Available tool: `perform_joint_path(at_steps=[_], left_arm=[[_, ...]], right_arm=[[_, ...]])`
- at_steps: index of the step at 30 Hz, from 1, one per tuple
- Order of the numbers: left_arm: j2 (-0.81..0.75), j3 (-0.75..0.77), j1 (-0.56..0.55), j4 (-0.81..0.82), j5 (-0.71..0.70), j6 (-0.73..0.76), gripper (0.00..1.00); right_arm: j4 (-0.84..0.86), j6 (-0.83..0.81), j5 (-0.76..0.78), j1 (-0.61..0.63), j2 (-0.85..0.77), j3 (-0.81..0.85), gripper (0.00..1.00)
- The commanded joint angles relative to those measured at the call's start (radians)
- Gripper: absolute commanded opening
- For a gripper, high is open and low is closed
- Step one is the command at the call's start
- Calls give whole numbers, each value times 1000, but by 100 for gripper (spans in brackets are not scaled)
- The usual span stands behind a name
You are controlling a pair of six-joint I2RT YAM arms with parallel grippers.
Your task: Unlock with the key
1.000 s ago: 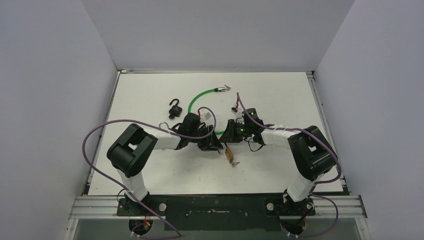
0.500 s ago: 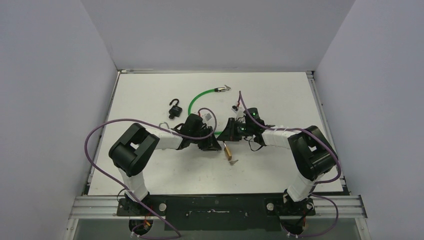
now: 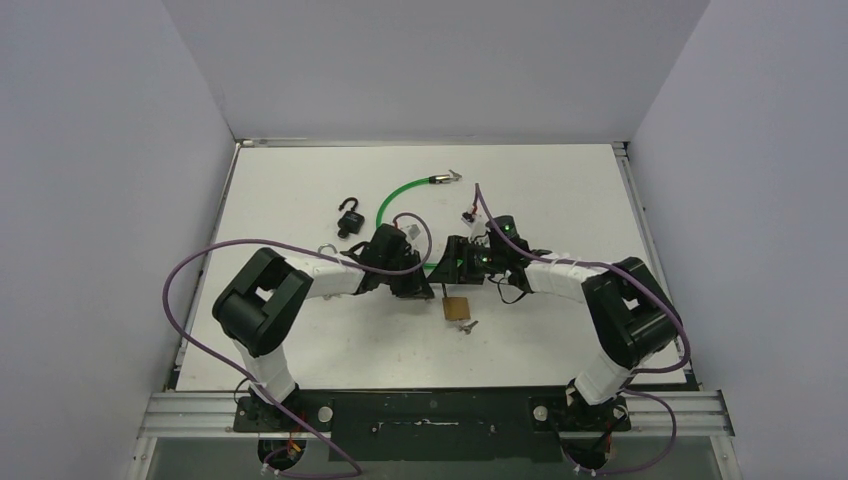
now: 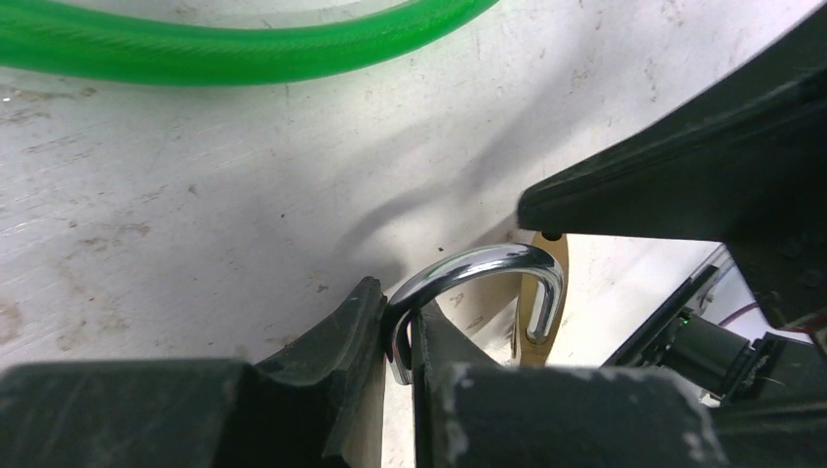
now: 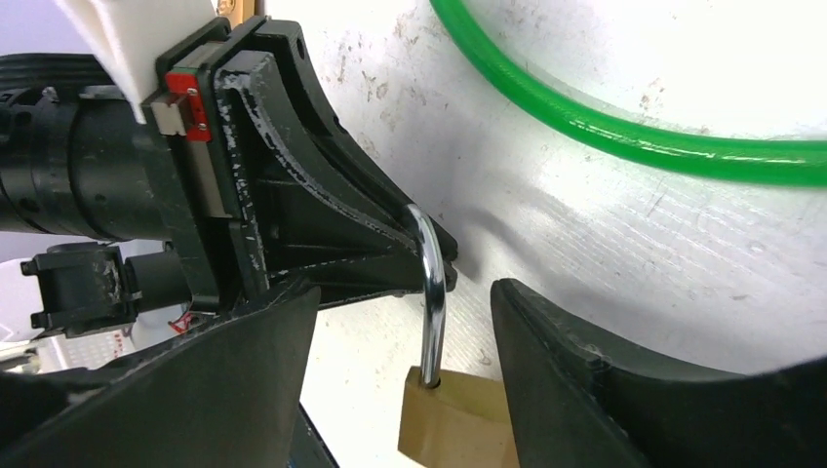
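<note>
Since the earlier frame the right gripper (image 5: 402,310) has been opened, its jaws now set apart either side of the padlock (image 3: 457,307), whose brass body is turned flatter, near the middle of the tabletop (image 3: 560,200). Both arms are stretched low and inward. The shackle (image 4: 488,263) is clamped in the jaws of the left gripper (image 4: 395,327). The key (image 3: 468,326) below is barely made out; the keyhole is hidden.

We find the padlock (image 3: 457,308) on the table (image 3: 560,180) near its middle, with the key (image 3: 468,326) just in front of it (whether they touch, we cannot tell). The left gripper (image 4: 398,327) sits at its left, the right gripper (image 5: 405,292) just behind it. The cable (image 3: 400,192) curves behind both grippers, and the second lock (image 3: 349,218) lies left of the cable, well behind the padlock.
</note>
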Motion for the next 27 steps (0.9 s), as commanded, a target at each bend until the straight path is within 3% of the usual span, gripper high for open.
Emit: perform_joint_path(at_steps=[1, 5, 12, 17, 21, 23, 27], left_arm=[[-12, 42, 3, -176, -129, 69, 0], [0, 109, 1, -281, -200, 71, 20], [4, 157, 1, -346, -241, 68, 40], [-45, 167, 3, -370, -280, 88, 63], [-136, 164, 3, -373, -337, 143, 74], [-196, 162, 4, -371, -378, 174, 95], [-344, 159, 6, -399, -506, 200, 97]], right_arm=[[-25, -58, 76, -5, -103, 4, 67], [-84, -66, 161, -15, -157, -5, 68], [-174, -72, 346, -47, -284, -13, 68], [-273, -78, 461, -76, -388, -23, 69], [-364, -78, 595, -97, -507, -25, 69], [-417, -80, 683, -106, -567, -15, 70], [-523, -81, 905, -115, -694, 22, 75]])
